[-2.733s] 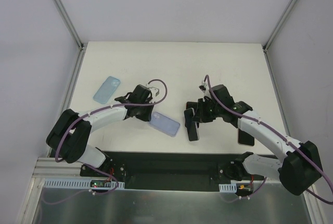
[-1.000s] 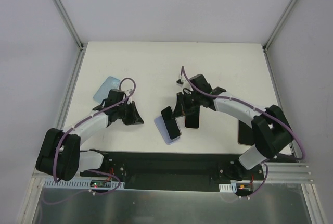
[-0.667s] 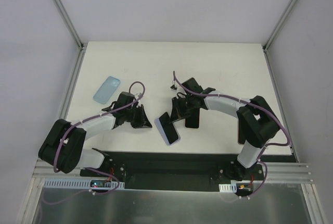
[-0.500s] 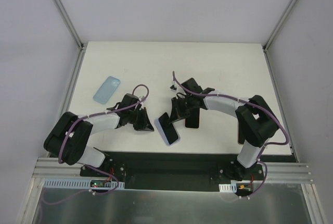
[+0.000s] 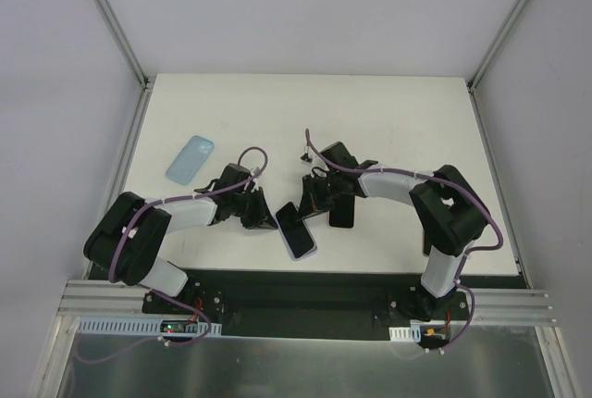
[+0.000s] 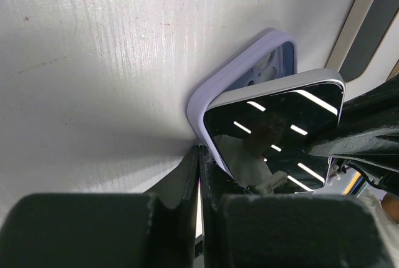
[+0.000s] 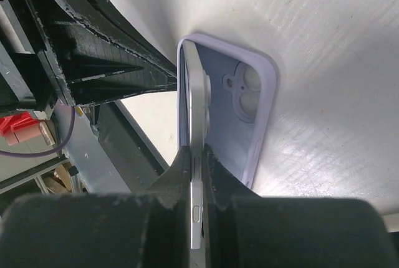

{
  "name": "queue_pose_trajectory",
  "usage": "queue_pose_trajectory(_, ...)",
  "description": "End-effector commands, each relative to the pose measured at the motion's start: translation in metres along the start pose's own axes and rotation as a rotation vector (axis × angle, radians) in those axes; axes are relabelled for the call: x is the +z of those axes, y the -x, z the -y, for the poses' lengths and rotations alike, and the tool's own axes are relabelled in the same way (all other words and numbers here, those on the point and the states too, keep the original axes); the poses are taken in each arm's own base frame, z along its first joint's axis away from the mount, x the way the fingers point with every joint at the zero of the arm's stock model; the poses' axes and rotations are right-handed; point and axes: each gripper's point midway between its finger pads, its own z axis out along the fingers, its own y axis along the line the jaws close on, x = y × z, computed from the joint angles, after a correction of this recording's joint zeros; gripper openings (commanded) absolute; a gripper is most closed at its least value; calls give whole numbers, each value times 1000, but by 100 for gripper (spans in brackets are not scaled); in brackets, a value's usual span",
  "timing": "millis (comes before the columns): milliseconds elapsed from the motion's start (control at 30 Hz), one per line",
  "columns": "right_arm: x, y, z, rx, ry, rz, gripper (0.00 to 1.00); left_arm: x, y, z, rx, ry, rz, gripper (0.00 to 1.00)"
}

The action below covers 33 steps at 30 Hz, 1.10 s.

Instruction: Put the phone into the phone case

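A lilac phone case [image 5: 301,242] lies open side up near the table's front edge. My right gripper [image 5: 310,202] is shut on a white-edged phone [image 5: 289,220] with a black screen and holds it tilted, one long edge down inside the case. In the right wrist view the phone [image 7: 198,112] stands edge-on between the fingers [image 7: 198,156], against the case's left wall [image 7: 240,118]. My left gripper [image 5: 261,215] is shut, its tips [image 6: 199,162] touching the case's corner [image 6: 206,96] below the phone [image 6: 274,124].
A light blue case [image 5: 190,158] lies at the left. A second black phone [image 5: 342,212] lies just right of my right gripper. Another phone [image 5: 429,248] lies by the right arm's base. The black front rail [image 5: 296,287] is close to the lilac case.
My left gripper has moved right until its tips meet the lilac case. My right gripper has tilted the phone down into the case, which shifted slightly.
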Motion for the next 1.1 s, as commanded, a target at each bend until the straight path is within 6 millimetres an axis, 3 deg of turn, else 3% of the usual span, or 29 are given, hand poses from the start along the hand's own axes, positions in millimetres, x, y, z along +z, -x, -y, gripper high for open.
queue_pose_trajectory(0, 16, 1, 16, -19, -52, 34, 1, 8, -2, -4, 11, 39, 3, 0)
queue_pose_trajectory(400, 31, 3, 38, 133, -112, 120, 2, 11, -31, 8, 43, 21, -41, 0)
queue_pose_trajectory(533, 32, 2, 36, 132, -108, 117, 2, 11, -32, 9, 43, 23, -36, 0)
queue_pose_trajectory(767, 12, 3, 31, 153, -173, 138, 18, -4, -21, 22, 39, 30, 7, 0)
queue_pose_trajectory(867, -3, 5, 21, 139, -183, 153, 29, -15, -9, 28, 55, 53, 63, 12)
queue_pose_trajectory(900, -8, 8, 14, 125, -171, 163, 36, -18, -10, 27, 53, 70, 61, 21)
queue_pose_trajectory(1067, -26, 13, 2, 87, -189, 175, 52, -32, 8, 32, 83, 104, 144, 46)
